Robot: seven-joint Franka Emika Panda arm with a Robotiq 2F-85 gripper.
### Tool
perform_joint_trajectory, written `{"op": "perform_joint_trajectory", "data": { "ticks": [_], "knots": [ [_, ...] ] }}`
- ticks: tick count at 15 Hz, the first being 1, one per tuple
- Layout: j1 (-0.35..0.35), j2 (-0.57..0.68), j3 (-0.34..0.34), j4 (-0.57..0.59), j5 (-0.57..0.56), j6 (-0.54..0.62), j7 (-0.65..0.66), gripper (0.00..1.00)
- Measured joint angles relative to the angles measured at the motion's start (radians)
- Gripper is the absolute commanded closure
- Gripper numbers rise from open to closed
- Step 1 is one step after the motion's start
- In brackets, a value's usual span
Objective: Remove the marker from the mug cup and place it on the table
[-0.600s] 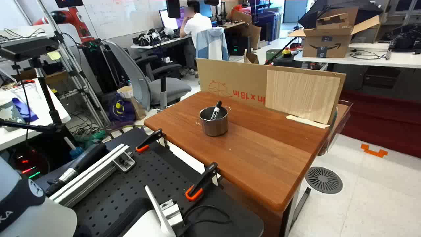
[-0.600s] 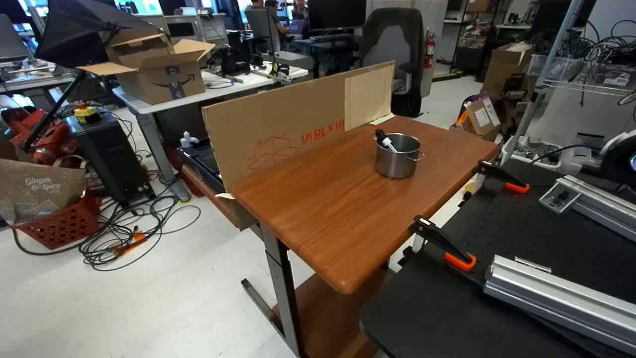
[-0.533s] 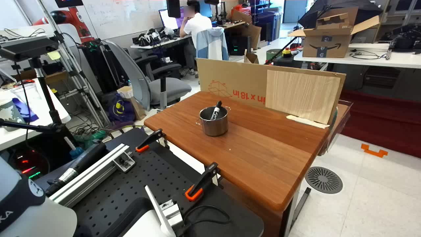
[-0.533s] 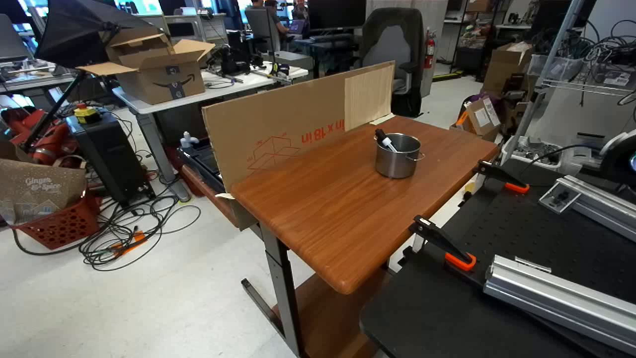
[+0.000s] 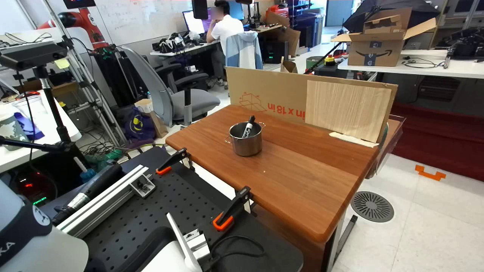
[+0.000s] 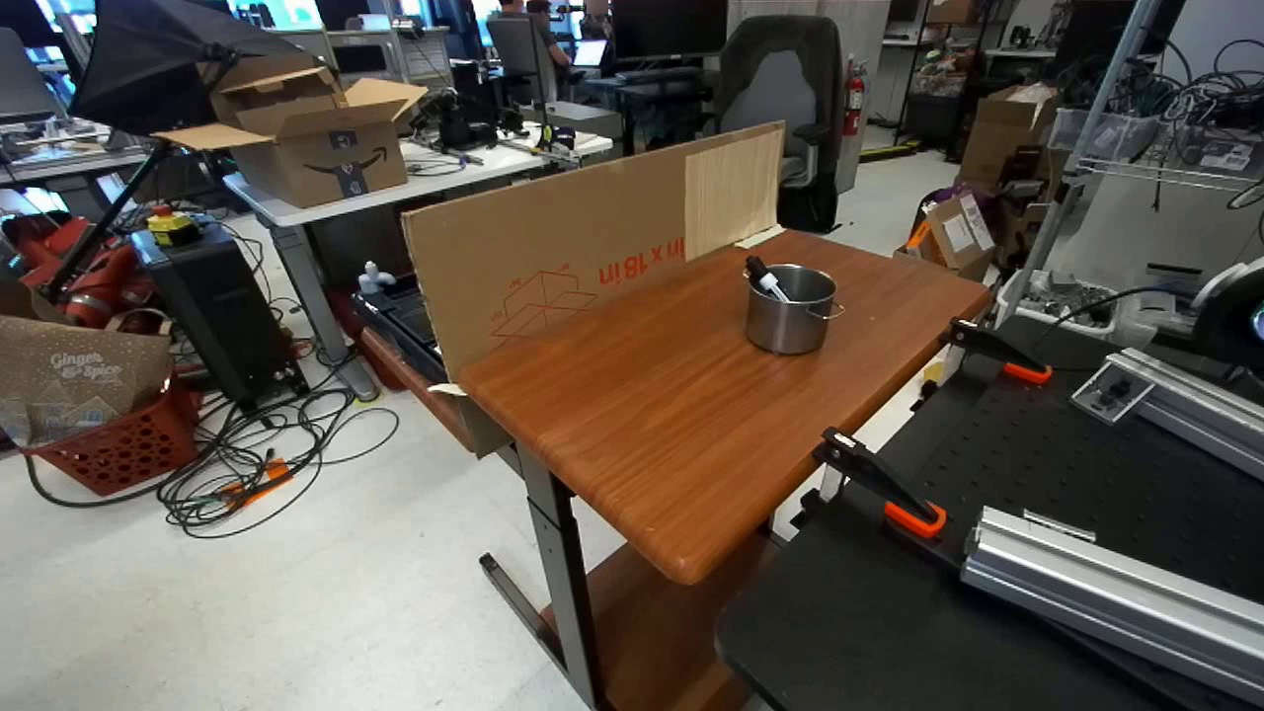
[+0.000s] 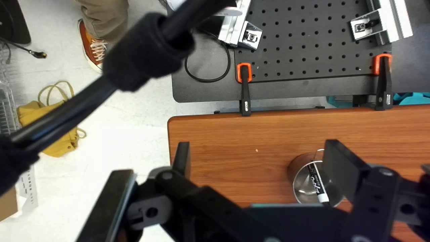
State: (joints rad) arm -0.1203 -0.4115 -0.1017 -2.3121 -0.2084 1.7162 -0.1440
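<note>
The mug cup (image 5: 247,146) is a grey metal pot with wire handles, standing upright on the brown wooden table (image 5: 295,181). It also shows in an exterior view (image 6: 787,326) and in the wrist view (image 7: 302,188). The marker (image 5: 248,127), black and white with a black cap, leans inside it; its capped end rises above the rim in both exterior views (image 6: 766,280). In the wrist view the marker (image 7: 316,179) lies partly behind the gripper body. My gripper (image 7: 259,149) is open and empty above the table, with its right finger overlapping part of the mug cup.
A cardboard panel (image 5: 272,90) stands along one long edge of the table. A black perforated bench (image 5: 159,219) adjoins the opposite edge, with orange and black clamps (image 5: 232,209) reaching onto the table. A black cable sleeve (image 7: 144,50) crosses the wrist view.
</note>
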Motion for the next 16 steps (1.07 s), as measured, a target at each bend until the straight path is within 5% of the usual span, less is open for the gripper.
{"op": "perform_joint_trajectory", "data": {
  "ticks": [7,16],
  "knots": [
    [0.014,0.030,0.006,-0.001,0.004,0.051,0.023,0.00],
    [0.085,0.298,0.039,-0.007,0.029,0.444,0.026,0.00]
  ]
}}
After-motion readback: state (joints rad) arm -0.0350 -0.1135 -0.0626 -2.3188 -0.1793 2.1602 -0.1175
